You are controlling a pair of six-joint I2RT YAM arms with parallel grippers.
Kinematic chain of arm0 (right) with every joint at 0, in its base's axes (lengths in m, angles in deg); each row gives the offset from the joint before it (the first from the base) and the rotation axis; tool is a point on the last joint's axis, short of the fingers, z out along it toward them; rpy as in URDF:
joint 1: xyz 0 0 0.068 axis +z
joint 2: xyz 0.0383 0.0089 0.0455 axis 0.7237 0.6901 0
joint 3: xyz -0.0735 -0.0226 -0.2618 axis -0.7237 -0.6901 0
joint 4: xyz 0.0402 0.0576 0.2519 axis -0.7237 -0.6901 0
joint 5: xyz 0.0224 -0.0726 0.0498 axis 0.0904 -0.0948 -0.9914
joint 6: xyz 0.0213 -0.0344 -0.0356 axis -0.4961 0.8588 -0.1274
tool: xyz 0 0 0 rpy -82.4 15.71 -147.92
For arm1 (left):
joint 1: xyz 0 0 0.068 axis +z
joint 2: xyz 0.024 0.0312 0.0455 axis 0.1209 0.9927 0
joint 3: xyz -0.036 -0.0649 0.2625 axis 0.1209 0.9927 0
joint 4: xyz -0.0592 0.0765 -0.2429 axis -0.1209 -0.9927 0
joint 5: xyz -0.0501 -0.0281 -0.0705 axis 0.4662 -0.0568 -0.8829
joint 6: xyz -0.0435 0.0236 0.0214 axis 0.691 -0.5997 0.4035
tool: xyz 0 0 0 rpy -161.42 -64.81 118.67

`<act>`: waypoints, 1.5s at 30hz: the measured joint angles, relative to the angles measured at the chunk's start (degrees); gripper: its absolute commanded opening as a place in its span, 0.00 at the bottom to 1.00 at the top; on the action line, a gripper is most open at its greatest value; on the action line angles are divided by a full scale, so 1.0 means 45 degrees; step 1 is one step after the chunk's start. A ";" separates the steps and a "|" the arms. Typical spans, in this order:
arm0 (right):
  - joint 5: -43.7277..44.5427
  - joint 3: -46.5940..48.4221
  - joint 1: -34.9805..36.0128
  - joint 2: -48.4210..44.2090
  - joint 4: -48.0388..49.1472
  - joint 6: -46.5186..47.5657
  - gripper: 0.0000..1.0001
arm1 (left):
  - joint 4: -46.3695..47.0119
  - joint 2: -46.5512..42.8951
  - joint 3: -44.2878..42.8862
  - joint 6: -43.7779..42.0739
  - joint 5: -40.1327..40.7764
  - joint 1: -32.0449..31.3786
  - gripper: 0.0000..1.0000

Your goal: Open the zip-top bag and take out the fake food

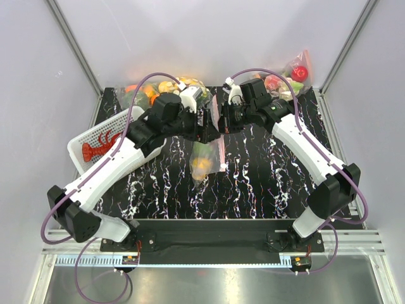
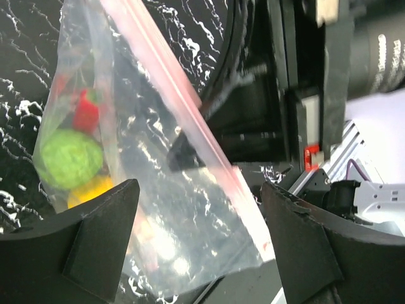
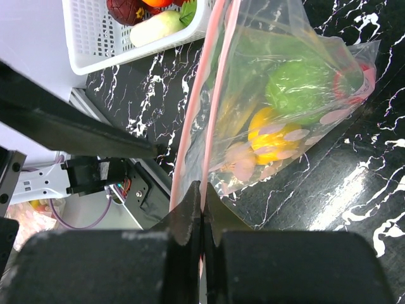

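Observation:
The zip-top bag (image 1: 204, 158) hangs over the middle of the table between my two grippers. It holds the fake food: a green fruit (image 3: 304, 88), a yellow fruit (image 3: 272, 136) and a small red piece (image 2: 87, 113). My right gripper (image 3: 202, 202) is shut on one side of the pinkish zip strip (image 3: 218, 76); the other side stands a little apart. My left gripper (image 2: 199, 209) is open, its fingers (image 2: 101, 234) wide apart with the bag's upper part (image 2: 190, 190) between them, not pinched. In the top view the left gripper (image 1: 210, 131) and the right gripper (image 1: 223, 121) face each other closely.
A white basket (image 1: 88, 136) with a red lobster lies at the left and also shows in the right wrist view (image 3: 88, 38). A bulging dotted bag with oranges and greens (image 1: 158, 88) sits at the back. A dotted bag with a red apple (image 1: 292, 75) sits at the back right.

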 measured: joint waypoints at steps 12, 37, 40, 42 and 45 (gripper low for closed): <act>-0.0005 0.0141 0.0000 0.0053 -0.0015 -0.0136 0.00 | -0.0073 -0.0267 0.0223 0.0010 0.0432 -0.0797 0.83; 0.0704 0.0044 0.0000 0.0044 -0.0078 -0.0102 0.00 | -0.0597 0.0952 -0.0374 -0.0141 0.1258 -0.1035 0.39; 0.0806 0.0044 0.0000 0.0044 -0.0117 -0.0078 0.00 | -0.0656 0.0952 -0.0413 -0.0189 0.1268 -0.1035 0.45; 0.0860 0.0044 0.0000 0.0044 -0.0121 -0.0078 0.00 | -0.0699 0.0952 -0.0452 -0.0194 0.1292 -0.1035 0.45; 0.0879 0.0044 0.0000 0.0044 -0.0121 -0.0073 0.00 | -0.0748 0.0952 -0.0461 -0.0223 0.1370 -0.1035 0.47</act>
